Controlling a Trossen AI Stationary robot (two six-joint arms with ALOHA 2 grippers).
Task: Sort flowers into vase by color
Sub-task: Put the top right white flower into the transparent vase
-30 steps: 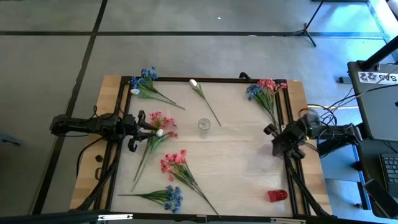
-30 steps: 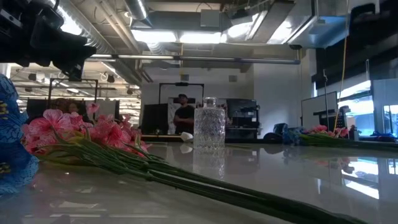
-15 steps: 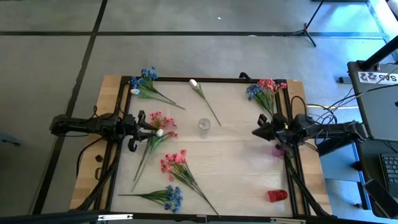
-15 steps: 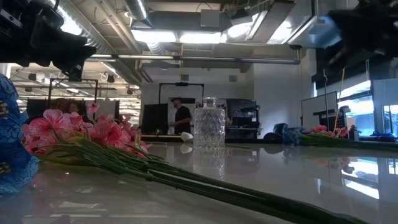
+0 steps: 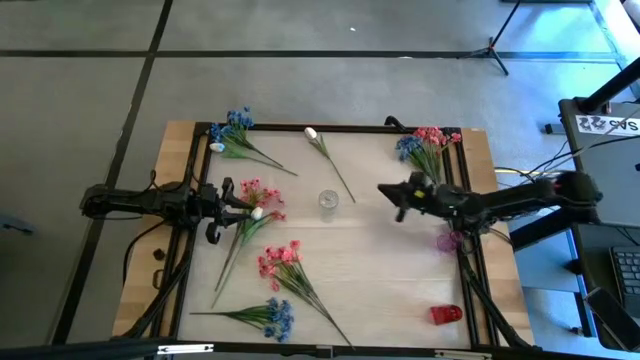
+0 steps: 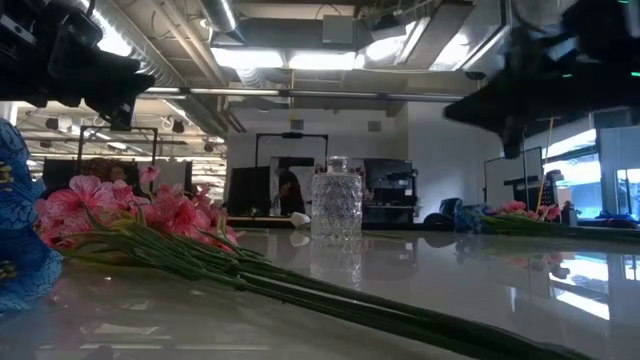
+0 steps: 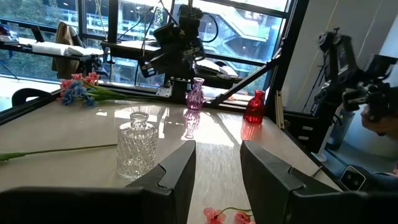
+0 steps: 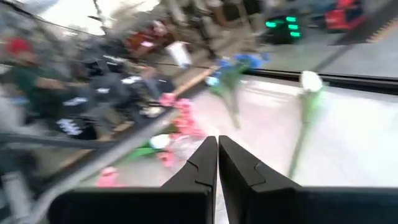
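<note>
Flower sprigs lie flat on the table: a pink sprig [image 5: 258, 193] with a white bud [image 5: 257, 212] beside it, a second pink sprig [image 5: 284, 262], a blue sprig [image 5: 272, 317], a blue bunch [image 5: 233, 133], a single white bud sprig [image 5: 324, 152] and a pink-and-blue bunch [image 5: 424, 146]. A clear glass vase [image 5: 328, 203] stands upright mid-table. My left gripper [image 7: 217, 167] hovers open above the first pink sprig, raised off the table [image 6: 75, 60]. My right gripper [image 8: 217, 155] is shut and empty, in the air [image 5: 386, 191] right of the clear vase.
A purple vase [image 5: 448, 240] and a red vase [image 5: 446, 314] stand near the table's right edge. The black frame rail [image 5: 340, 128] runs along the far edge. Bare tabletop [image 5: 385, 280] lies between the clear vase and the red vase. A person [image 6: 286, 190] stands far behind the table.
My right arm has swung out from the table's right edge toward the clear vase, its gripper travelling left and slightly toward the far edge, and uncovering the purple vase. The person in the room behind has walked a little to the side.
</note>
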